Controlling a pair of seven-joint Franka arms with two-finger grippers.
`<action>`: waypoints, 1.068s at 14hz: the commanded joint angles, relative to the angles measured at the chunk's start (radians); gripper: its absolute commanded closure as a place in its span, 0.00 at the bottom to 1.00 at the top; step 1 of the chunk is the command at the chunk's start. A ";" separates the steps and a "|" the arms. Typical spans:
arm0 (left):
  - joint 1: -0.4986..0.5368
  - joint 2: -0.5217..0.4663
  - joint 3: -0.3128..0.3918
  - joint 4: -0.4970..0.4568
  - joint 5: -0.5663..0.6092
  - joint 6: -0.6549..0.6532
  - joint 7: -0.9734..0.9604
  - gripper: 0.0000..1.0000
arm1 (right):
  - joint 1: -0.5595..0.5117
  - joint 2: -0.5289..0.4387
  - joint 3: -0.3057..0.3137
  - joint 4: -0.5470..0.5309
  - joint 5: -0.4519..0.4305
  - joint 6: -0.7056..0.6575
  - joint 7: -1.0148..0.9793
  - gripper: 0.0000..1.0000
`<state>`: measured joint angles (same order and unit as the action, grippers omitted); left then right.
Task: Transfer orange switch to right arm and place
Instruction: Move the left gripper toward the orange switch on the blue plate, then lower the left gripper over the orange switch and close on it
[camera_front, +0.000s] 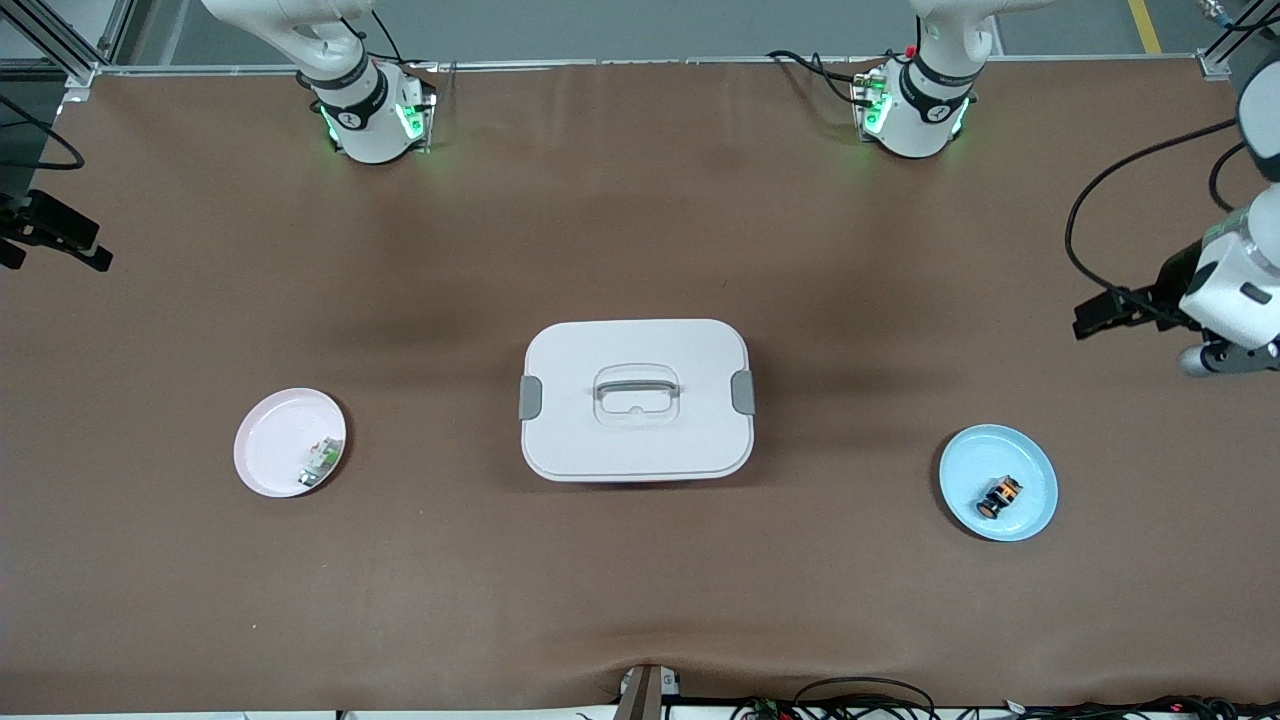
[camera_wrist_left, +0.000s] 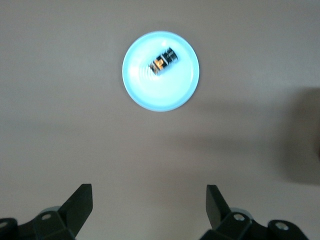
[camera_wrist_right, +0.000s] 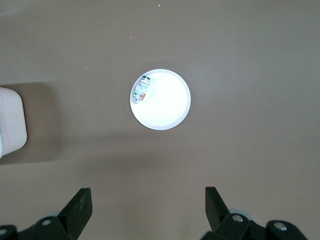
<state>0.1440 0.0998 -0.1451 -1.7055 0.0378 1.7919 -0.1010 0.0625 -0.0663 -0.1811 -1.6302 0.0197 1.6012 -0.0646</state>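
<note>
Both grippers stand spread wide and carry nothing. Your left gripper hangs high over bare table at the left arm's end, with the blue plate under its wrist camera; you can see the two dark fingers well apart. Your right gripper hangs likewise over the right arm's end, looking down on the pink plate.

Taking the white lidded box at the table's centre as the landmark: the blue plate lies toward the left arm's end from it and a little nearer the front camera. The orange switch lies on its side on that plate, near the middle, untouched. The pink plate lies toward the right arm's end from the box, with a small green-and-white part at its rim.

My judgement: nothing of the task is done yet. The switch sits within the left arm's reach only, which explains the handover. Expect the left arm to descend first; the right arm waits.
</note>
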 joint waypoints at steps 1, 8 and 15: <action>0.003 0.027 -0.004 -0.042 0.005 0.085 -0.003 0.00 | -0.003 0.016 0.002 0.029 -0.007 -0.015 -0.003 0.00; 0.037 0.224 -0.002 -0.040 -0.016 0.297 -0.233 0.00 | -0.001 0.017 0.002 0.029 -0.007 -0.014 0.002 0.00; 0.022 0.356 -0.010 0.010 -0.019 0.371 -0.442 0.00 | 0.000 0.019 0.002 0.029 -0.007 -0.014 0.002 0.00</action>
<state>0.1660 0.4119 -0.1546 -1.7344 0.0266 2.1421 -0.5290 0.0626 -0.0619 -0.1805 -1.6291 0.0197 1.6012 -0.0646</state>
